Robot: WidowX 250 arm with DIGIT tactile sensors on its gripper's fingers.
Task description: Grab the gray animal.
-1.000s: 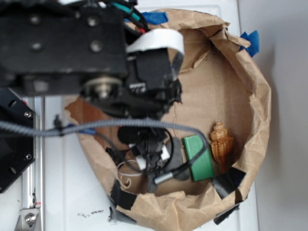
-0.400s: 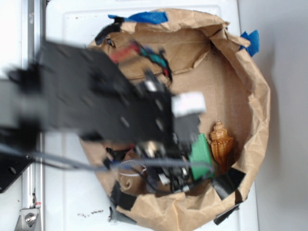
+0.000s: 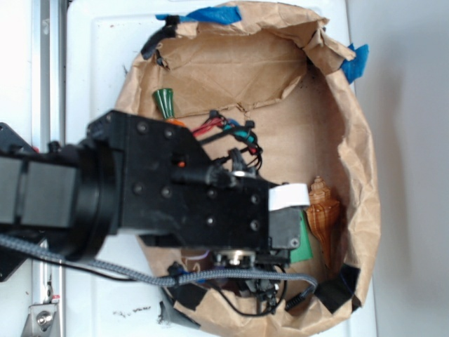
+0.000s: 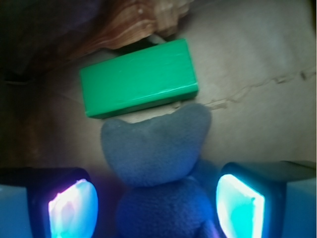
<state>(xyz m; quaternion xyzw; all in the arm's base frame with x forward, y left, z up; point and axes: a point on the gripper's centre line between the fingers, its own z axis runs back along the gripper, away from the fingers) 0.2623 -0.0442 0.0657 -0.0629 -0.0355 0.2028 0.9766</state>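
In the wrist view the gray animal, a soft blue-gray plush, lies on the brown paper right between my two glowing fingers. My gripper is open, with a gap on each side of the plush. The plush's top edge touches the green block. In the exterior view my arm hides the plush; my gripper sits low in the paper-lined basket, left of the green block.
A brown shell lies right of the green block, and it also shows in the wrist view. A carrot's green top shows near the back left. The crumpled paper wall rings the area.
My arm has swung from the upper left down across the basket and now covers the plush. The basket's paper wall has shifted slightly.
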